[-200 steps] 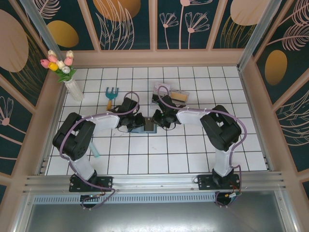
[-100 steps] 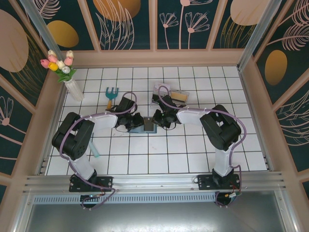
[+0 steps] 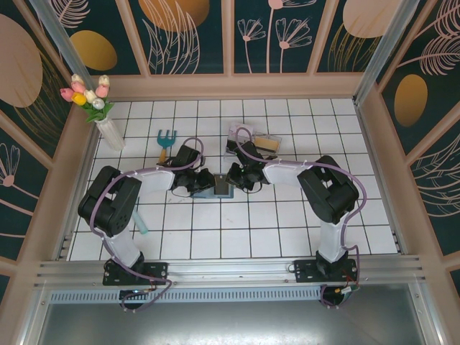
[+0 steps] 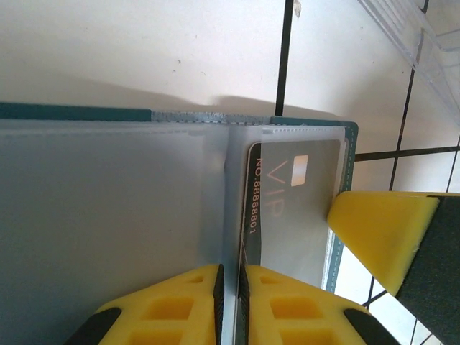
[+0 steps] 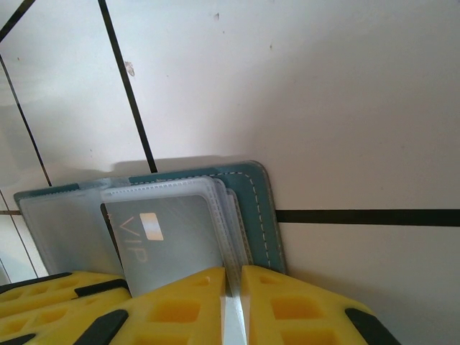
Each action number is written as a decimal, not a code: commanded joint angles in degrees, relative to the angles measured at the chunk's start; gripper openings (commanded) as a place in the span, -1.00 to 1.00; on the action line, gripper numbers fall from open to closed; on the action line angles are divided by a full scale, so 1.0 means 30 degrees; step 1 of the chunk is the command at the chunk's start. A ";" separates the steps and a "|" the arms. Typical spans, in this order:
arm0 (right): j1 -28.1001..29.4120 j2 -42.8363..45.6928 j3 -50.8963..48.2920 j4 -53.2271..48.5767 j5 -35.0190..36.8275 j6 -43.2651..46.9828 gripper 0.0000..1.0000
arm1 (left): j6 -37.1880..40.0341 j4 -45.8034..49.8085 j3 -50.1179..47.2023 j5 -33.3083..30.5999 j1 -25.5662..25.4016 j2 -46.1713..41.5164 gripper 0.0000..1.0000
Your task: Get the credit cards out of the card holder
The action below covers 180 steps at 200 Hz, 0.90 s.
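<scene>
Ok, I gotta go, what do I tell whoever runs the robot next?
Grippers: left gripper shut on a clear sleeve of the card holder; right gripper shut on its sleeves too.
It lies open on the table, grey VIP card in its pocket.
Done: holder opened and held.
Left: slide the card out.

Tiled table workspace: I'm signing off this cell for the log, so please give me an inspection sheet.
Surface: white tiled table, black grid lines.
Job's things: card holder lies open mid-table; grey VIP card sits in its clear sleeve.
Clutter: clear plastic box, teal hand rake, vase of tulips, toward the back.
Tools: left tool and right tool each pinched shut on the card holder's clear sleeves.
Cables: purple cables run along both arms.
Surroundings: floral wall panels, metal rail at near edge.
</scene>
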<state>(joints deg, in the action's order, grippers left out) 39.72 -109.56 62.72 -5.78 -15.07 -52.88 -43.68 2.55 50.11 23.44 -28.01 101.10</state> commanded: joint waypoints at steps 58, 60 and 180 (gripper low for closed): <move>-0.0087 -0.1090 -0.0296 -0.0294 -0.0333 0.0152 -0.71 | 0.0067 -0.1521 -0.0143 0.1376 0.0137 0.0372 -0.61; -0.0073 -0.1089 -0.0299 -0.0276 -0.0373 0.0156 -0.70 | 0.0075 -0.1566 -0.0148 0.1390 0.0137 0.0372 -0.61; -0.0039 -0.1356 -0.0251 -0.0157 -0.0807 0.0215 -0.71 | -0.0694 -0.2546 -0.0836 0.2166 0.0401 0.0781 -0.64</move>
<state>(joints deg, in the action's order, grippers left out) 39.29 -110.32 62.72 -4.03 -16.58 -52.88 -44.45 -1.72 48.77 27.09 -26.74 101.95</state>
